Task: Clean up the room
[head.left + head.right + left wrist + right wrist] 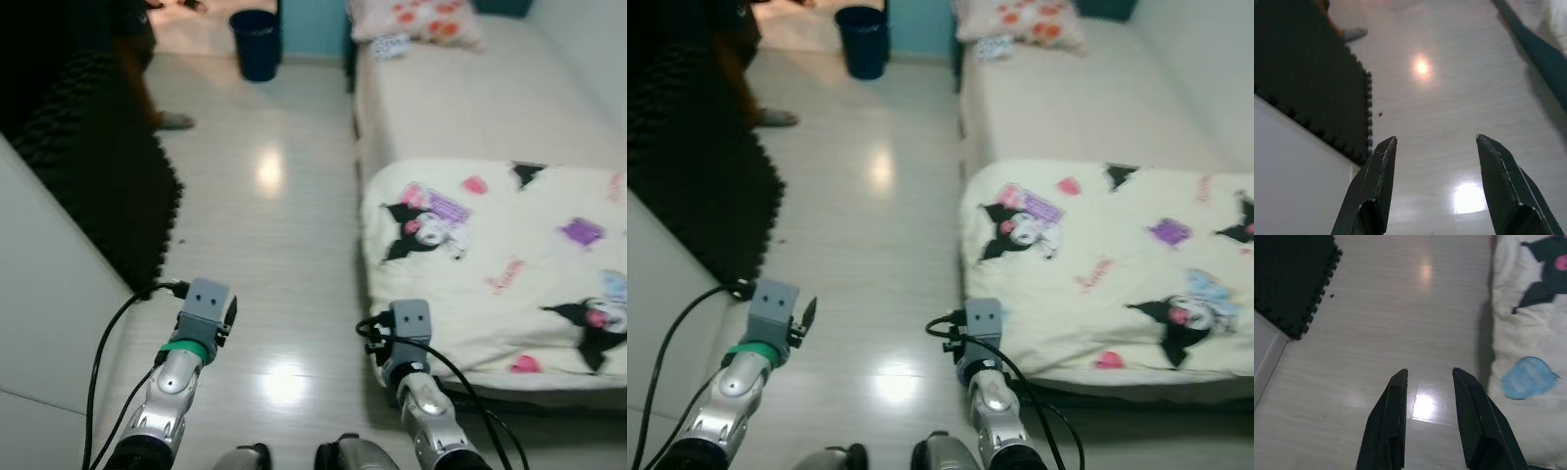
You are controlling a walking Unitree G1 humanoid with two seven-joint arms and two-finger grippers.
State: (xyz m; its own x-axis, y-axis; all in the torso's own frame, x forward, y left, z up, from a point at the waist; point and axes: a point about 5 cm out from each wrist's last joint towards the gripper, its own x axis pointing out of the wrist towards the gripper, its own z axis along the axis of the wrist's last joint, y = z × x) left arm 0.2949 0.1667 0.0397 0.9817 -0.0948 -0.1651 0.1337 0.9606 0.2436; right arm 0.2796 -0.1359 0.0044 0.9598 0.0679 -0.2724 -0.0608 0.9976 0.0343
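Glossy pale wood-look floor (265, 245) leads toward 12 o'clock to a dark blue round bin (256, 43). Left gripper (1435, 147) gapes wide, empty; right gripper (1429, 374) is parted less, empty, beside the cream cartoon-print blanket (1528, 328).

Bedroom floor with a bed, a foam mat and a bin

A pale glossy floor (265, 255) stretches ahead of the jaws, with bright light spots on it. A bed (460, 108) runs along the right of the jaws, its near end covered by a cream blanket (500, 264) printed with cartoon figures, just beside the right jaws. At the bed's far end lies a flowered pillow (416, 20). Left of the jaws a black foam mat (88, 166) with a toothed edge lies against a white panel (49, 323). Far ahead stands a dark blue bin (256, 41), and near it a person's foot (174, 120) rests at the mat's edge.
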